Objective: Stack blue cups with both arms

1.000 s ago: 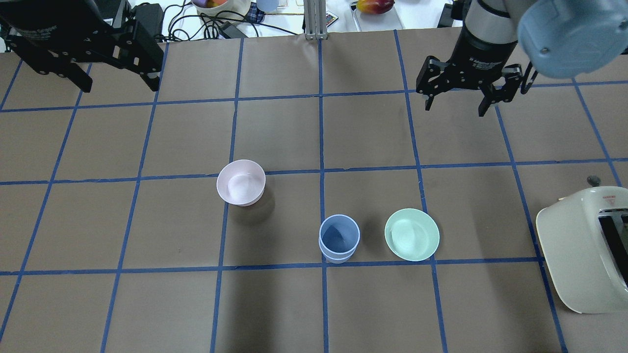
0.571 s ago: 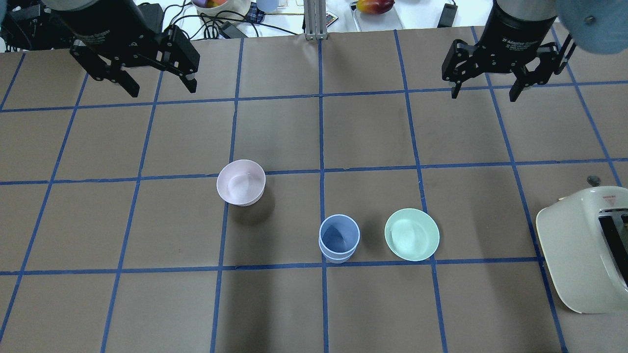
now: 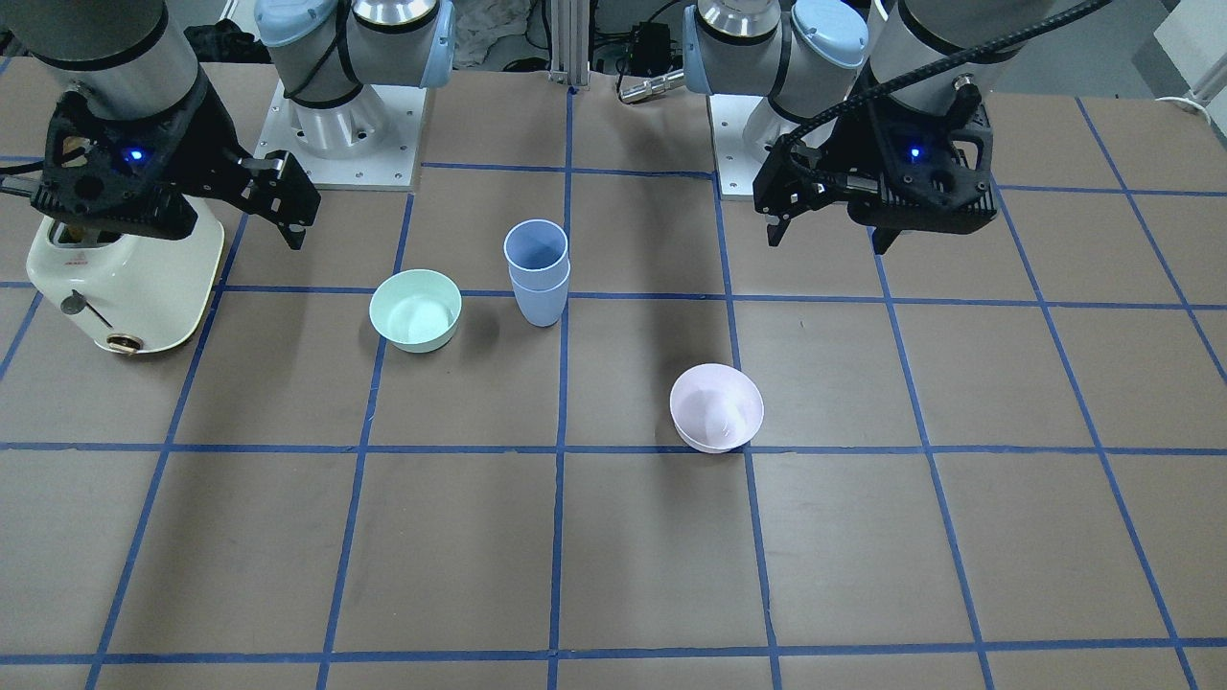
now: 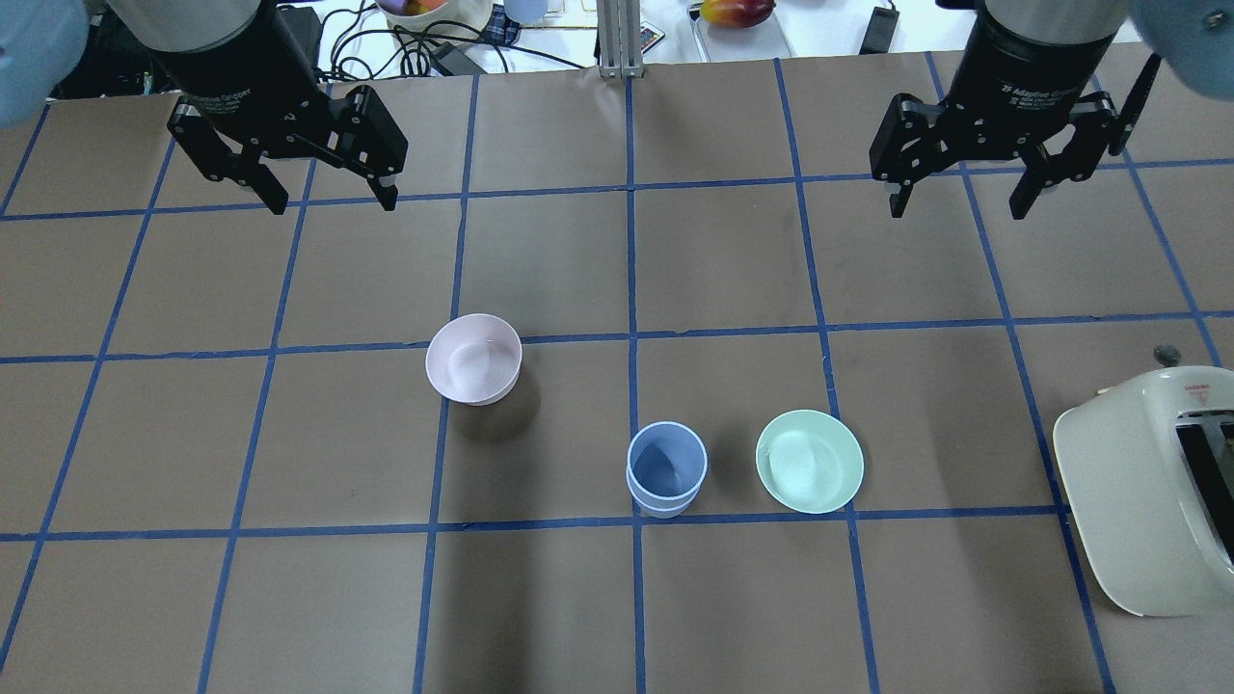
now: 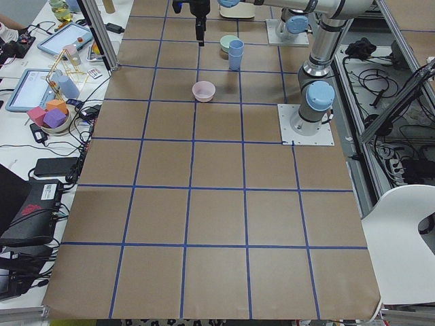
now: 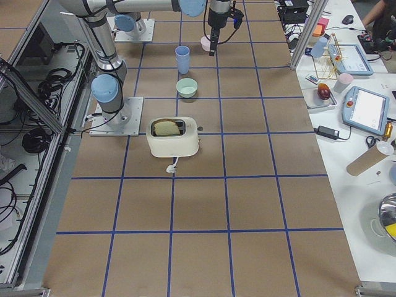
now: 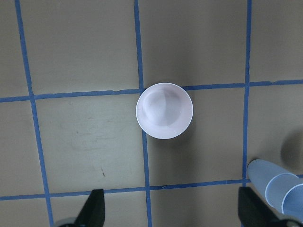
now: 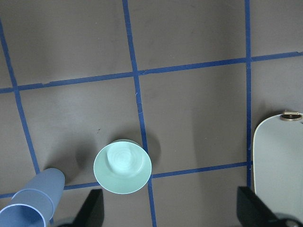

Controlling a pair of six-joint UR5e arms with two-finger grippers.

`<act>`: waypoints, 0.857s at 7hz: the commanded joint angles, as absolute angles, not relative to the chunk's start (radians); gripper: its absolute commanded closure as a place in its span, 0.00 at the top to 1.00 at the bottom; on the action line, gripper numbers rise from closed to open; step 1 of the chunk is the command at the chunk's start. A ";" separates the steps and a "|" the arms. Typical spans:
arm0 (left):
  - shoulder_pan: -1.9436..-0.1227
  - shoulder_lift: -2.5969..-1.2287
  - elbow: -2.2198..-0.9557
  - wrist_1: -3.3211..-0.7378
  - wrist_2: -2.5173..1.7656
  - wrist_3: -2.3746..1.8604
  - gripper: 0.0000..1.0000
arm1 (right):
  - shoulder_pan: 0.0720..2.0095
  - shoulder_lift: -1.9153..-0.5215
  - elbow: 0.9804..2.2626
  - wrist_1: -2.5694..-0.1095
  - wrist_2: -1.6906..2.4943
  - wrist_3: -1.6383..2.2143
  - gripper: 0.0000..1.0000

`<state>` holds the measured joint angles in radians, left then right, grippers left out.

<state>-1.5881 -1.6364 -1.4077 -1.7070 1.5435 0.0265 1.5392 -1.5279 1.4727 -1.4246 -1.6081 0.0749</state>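
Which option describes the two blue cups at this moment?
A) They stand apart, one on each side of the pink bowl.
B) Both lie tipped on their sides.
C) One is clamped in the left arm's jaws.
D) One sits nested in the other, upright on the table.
D: the blue cups form one upright stack on the table, their two rims showing one above the other, beside the mint-green bowl.

Right gripper (image 4: 957, 207) housing: white print, "2F Adaptive Gripper".
Left gripper (image 4: 335, 202) housing: white print, "Adaptive Gripper", only partly legible.
Toaster (image 4: 1123, 482): red label, too small to read.
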 commanded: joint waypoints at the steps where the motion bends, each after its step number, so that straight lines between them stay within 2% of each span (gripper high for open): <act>1: -1.588 -1.637 -1.408 -1.700 1.548 0.026 1.00 | 1.540 -1.522 1.473 -1.425 -1.543 0.060 0.99; 6: -1.594 -1.647 -1.431 -1.622 1.545 0.011 1.00 | 1.540 -1.519 1.476 -1.425 -1.545 0.058 1.00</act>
